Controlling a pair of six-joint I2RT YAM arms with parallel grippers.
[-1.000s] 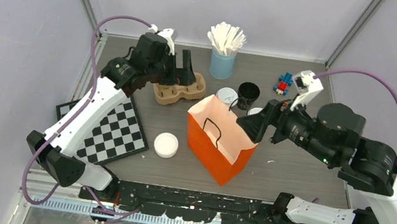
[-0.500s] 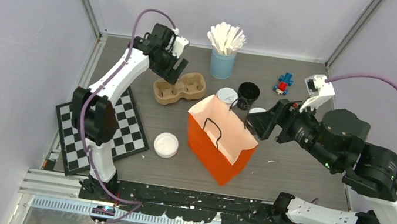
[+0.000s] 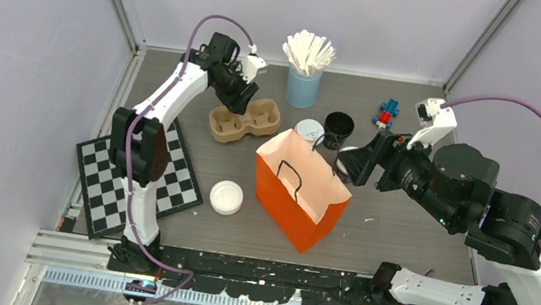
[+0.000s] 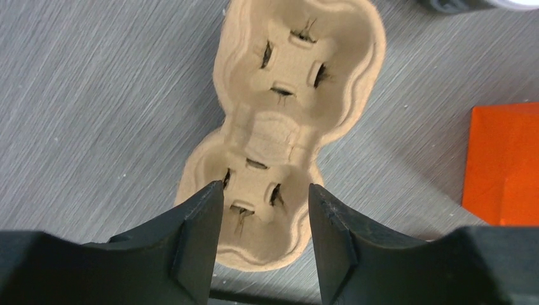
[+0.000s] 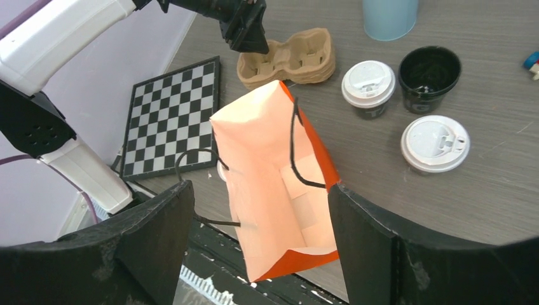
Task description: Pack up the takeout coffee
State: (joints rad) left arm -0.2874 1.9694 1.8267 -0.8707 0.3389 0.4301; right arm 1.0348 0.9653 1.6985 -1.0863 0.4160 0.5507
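Two black takeout coffee cups with white lids stand behind the orange paper bag (image 3: 298,187): one (image 3: 308,131) at its back edge, one (image 3: 345,154) partly hidden by my right gripper (image 3: 354,163). Both show in the right wrist view (image 5: 368,82) (image 5: 435,143). An open black cup (image 3: 338,128) without a lid stands between them. My right gripper (image 5: 260,190) is open and empty, above the bag's right side (image 5: 279,171). My left gripper (image 3: 240,99) is open and empty, just above the near cell of the cardboard cup carrier (image 4: 286,121), its fingers either side.
A loose white lid (image 3: 226,197) lies left of the bag. A light-blue cup of white stirrers (image 3: 303,85) stands at the back. A small red and blue toy (image 3: 386,113) lies at the back right. A chessboard (image 3: 135,181) lies at the left.
My left arm has come down and now reaches the carrier from the far left. My right gripper has drawn a little to the right, away from the bag's mouth.
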